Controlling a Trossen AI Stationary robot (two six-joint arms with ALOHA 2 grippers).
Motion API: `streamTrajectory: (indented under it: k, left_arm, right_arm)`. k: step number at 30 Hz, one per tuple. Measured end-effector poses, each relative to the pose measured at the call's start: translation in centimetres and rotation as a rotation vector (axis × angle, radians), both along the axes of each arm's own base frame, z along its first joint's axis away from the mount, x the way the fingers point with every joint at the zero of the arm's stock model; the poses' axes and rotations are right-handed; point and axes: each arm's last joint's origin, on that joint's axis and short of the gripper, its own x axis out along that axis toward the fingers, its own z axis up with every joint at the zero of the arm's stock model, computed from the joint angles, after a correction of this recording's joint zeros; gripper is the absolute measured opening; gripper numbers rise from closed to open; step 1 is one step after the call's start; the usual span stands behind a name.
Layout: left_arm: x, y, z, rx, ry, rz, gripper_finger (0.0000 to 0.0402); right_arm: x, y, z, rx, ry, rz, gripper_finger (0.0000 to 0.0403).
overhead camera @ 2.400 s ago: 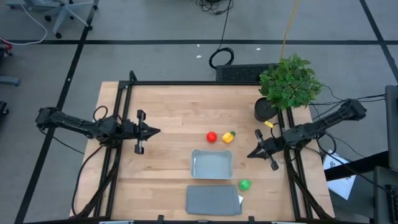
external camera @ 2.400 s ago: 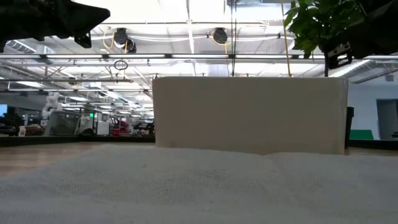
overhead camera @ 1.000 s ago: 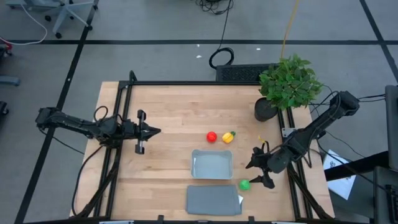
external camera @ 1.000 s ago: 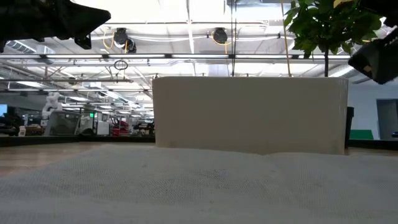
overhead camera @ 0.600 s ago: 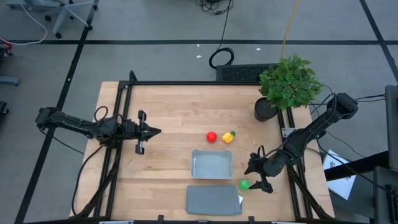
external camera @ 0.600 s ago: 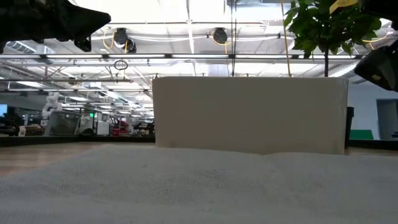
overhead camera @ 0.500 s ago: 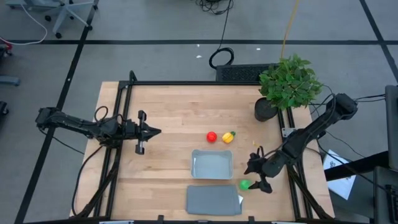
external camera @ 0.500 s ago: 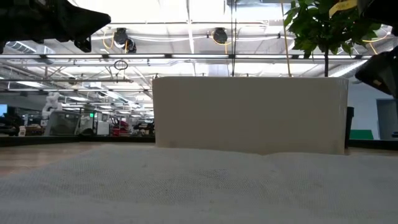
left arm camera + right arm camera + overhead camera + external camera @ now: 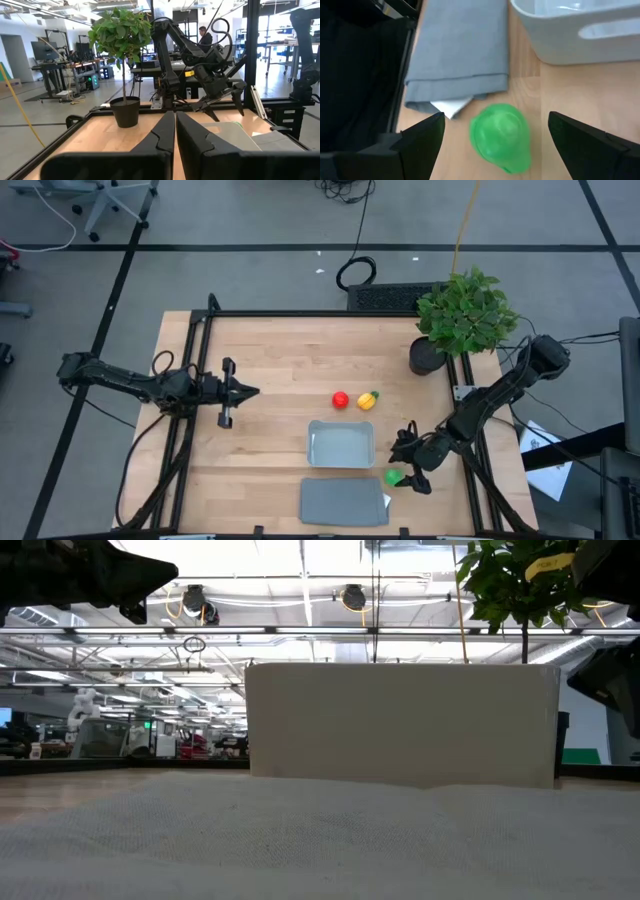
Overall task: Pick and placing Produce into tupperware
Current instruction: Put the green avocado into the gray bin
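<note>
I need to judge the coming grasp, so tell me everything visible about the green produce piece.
The green produce piece is a small, smooth, rounded bright-green toy, plastic by its look. It lies on the wooden table beside the folded grey cloth, near the tupperware. The right gripper is open, its fingers on either side, not touching it.

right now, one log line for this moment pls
right gripper open over green produce | left gripper shut, waiting at table's left | tupperware empty

On the desk (image 9: pixel 270 350) there were three toy pieces, one red (image 9: pixel 340 399), one yellow with a green tip (image 9: pixel 368 400) and one green (image 9: pixel 392 477), plus one container (image 9: pixel 341 445), one folded grey cloth and one potted plant (image 9: pixel 463 315).
</note>
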Motion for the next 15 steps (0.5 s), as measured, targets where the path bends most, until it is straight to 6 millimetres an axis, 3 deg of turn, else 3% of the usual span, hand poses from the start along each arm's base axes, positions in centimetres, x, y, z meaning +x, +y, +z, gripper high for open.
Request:
streamTrajectory:
  k: [15]
  left_arm:
    - [0.0, 0.0, -0.2, -0.006, 0.016, -0.002, 0.0021]
  right_arm:
    - [0.1, 0.8, -1.8, -0.072, 0.031, 0.033, 0.0348]
